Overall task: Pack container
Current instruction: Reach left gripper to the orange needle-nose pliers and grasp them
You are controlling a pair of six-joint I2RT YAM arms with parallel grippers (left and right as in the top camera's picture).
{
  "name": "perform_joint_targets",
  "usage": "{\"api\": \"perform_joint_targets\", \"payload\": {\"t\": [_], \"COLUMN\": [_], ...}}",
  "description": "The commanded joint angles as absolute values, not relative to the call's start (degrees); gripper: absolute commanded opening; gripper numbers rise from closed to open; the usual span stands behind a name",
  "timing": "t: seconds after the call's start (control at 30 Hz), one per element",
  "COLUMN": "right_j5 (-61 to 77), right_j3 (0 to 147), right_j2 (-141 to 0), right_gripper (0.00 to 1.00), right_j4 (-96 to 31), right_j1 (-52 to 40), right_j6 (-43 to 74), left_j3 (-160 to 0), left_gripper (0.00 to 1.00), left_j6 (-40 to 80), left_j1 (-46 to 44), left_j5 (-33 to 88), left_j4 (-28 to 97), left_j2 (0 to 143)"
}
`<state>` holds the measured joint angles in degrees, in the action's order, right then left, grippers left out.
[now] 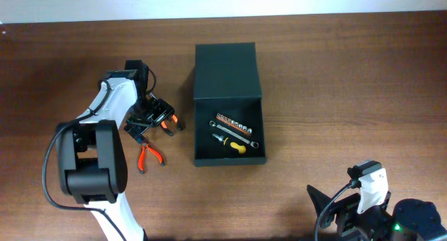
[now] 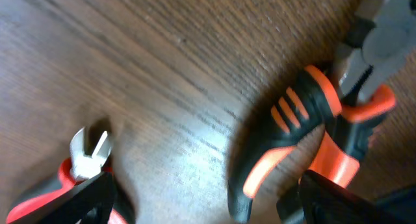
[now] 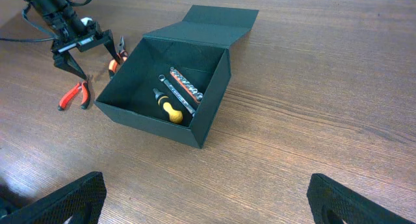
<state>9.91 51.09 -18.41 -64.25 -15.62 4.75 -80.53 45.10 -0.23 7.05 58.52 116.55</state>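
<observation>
The container (image 1: 230,161) is a dark green-black box at the table's centre, its flap lid (image 1: 225,70) folded open at the back. It also shows in the right wrist view (image 3: 146,120). Inside lie a red socket rail (image 1: 232,122), a wrench (image 1: 239,133) and a yellow-handled screwdriver (image 1: 236,147). My left gripper (image 1: 157,123) is open, just left of the box, low over black-and-orange pliers (image 2: 305,139), whose handle lies between the fingers (image 2: 208,208) near the right one. My right gripper (image 3: 205,198) is open and empty, near the table's front right.
Red-handled cutters (image 1: 148,157) lie on the table left of the box, in front of my left gripper; they also show in the left wrist view (image 2: 81,162). Bare wood lies right of the box and in front of it.
</observation>
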Motion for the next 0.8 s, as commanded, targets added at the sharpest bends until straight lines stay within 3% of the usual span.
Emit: {"api": "perform_joint_targets", "payload": {"t": [0.0, 0.4, 0.5, 0.6, 0.77], "right_j5": [9.21, 9.21, 9.21, 9.21, 9.21], "right_j3": [51.05, 51.05, 51.05, 51.05, 51.05], "right_j2": [-17.98, -18.00, -17.98, -18.00, -17.98], "right_gripper": [0.99, 0.99, 0.99, 0.99, 0.99], "right_j4": [-64.05, -64.05, -64.05, -64.05, -64.05], "right_j1": [-15.25, -15.25, -15.25, -15.25, -15.25], "right_j6": [5.41, 5.41, 5.41, 5.41, 5.41], "left_j3": [-81.69, -81.71, -81.71, -81.71, -81.71], "left_gripper": [0.89, 0.77, 0.64, 0.39, 0.17], "left_j6": [45.82, 45.82, 45.82, 45.82, 45.82], "left_j1": [0.08, 0.05, 0.05, 0.05, 0.01], "left_j5": [7.25, 8.69, 9.23, 9.23, 9.21], "left_j4": [57.98, 57.43, 57.43, 57.45, 57.41], "left_j2": [117.54, 120.92, 121.30, 121.30, 121.27]}}
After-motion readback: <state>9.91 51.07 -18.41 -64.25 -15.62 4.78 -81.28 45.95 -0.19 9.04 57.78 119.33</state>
